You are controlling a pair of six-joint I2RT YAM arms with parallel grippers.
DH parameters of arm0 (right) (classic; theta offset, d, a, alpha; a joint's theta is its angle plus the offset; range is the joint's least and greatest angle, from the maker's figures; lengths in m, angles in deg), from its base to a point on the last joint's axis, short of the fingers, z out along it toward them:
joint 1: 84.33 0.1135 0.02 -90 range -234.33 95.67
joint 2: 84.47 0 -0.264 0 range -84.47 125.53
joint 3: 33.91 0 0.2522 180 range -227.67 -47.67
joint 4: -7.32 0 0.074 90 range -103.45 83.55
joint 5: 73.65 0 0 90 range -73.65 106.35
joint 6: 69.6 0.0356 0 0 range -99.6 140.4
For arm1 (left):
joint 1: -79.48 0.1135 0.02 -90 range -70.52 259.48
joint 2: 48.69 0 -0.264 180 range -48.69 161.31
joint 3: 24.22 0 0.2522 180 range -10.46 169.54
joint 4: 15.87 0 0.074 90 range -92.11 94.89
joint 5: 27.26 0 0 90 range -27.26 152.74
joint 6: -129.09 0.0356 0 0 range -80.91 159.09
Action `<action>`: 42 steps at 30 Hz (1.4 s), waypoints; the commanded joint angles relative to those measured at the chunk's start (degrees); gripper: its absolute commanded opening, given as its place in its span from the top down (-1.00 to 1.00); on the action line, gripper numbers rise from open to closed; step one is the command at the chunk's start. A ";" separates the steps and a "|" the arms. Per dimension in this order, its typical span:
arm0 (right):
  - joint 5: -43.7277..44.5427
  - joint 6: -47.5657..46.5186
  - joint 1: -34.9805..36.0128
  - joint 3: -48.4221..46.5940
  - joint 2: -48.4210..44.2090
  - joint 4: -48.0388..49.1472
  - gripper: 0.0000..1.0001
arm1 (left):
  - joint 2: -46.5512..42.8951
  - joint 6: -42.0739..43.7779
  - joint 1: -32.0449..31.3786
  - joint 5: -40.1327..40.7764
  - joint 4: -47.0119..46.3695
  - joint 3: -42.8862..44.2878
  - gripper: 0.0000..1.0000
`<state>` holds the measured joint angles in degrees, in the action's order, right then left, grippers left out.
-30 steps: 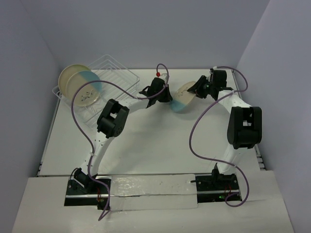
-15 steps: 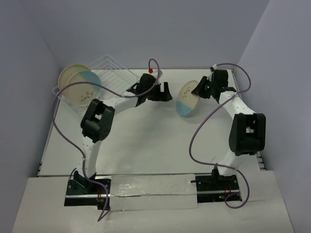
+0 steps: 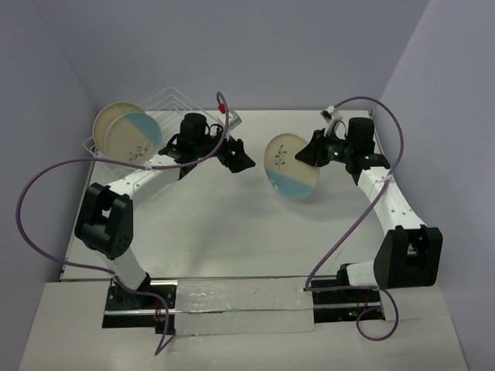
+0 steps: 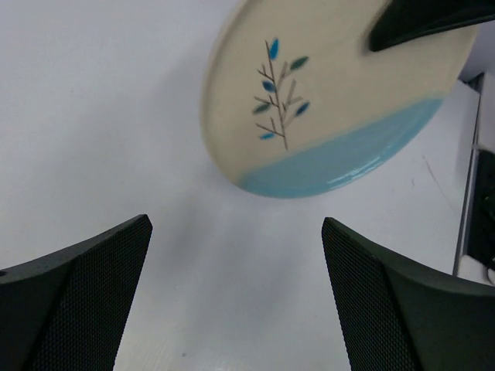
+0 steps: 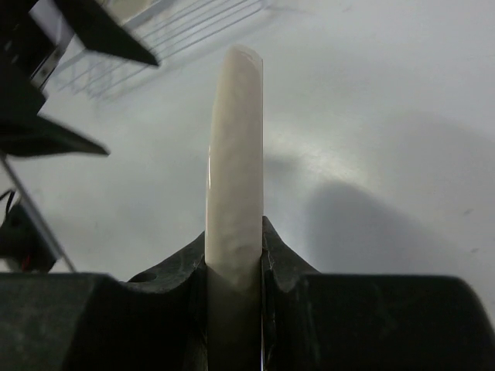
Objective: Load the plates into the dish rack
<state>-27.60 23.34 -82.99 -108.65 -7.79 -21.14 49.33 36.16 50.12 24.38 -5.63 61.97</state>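
- Right end effector (image 5: 234, 259) is clamped on the rim of the two-tone plate (image 3: 291, 167). Wrist view shows both fingers pinching the cream edge, plate edge-on & upright between them.
- Plate hangs in the air over the bench (image 3: 232, 232), blue half down, sprig face toward the left arm. It's well apart from the dish rack (image 3: 172, 100) at far left.
- Left end effector (image 3: 238, 157) has jaws wide apart & holds nothing. It's near the plate but not touching, and its cam looks straight at the plate face.
- Already in the rack: cream plate (image 3: 112, 122) & other two-tone plate (image 3: 135, 139), standing on edge, one just in front of the other.
- Handling (judgement): glazed ceramic, so stiff w/ no give, slick, prob fairly heavy for a rim pinch. Chips or breaks if dropped or knocked on the wire.
- Grip pt: rim only, deep enough that the pads overlap the flat. A one-side pinch lets the plate pivot, so slow moves.
- If the left arm is to take it: opposite rim, jaws across the thickness, not the face. Release only once the other grip is firm.
- Risks: rim slipping thru the pads; clipping the racked plates on entry. Needs a free slot beside them.
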 commanded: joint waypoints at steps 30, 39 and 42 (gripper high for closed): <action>-17.23 -5.44 7.97 -1.13 -4.59 3.19 1.00 | 3.75 7.67 -2.28 -27.82 -1.57 4.37 0.99; 0.14 -7.18 7.28 -3.05 -4.38 0.40 -0.15 | 2.09 -5.98 0.73 -24.04 -12.68 3.72 1.00; 9.03 -5.49 7.35 -4.71 -3.57 0.03 -0.42 | 0.56 -9.46 2.51 -20.30 -14.91 4.02 1.00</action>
<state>-32.47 14.98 -75.33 -108.60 -11.70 -23.16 53.13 34.58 49.74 -0.70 -8.55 64.21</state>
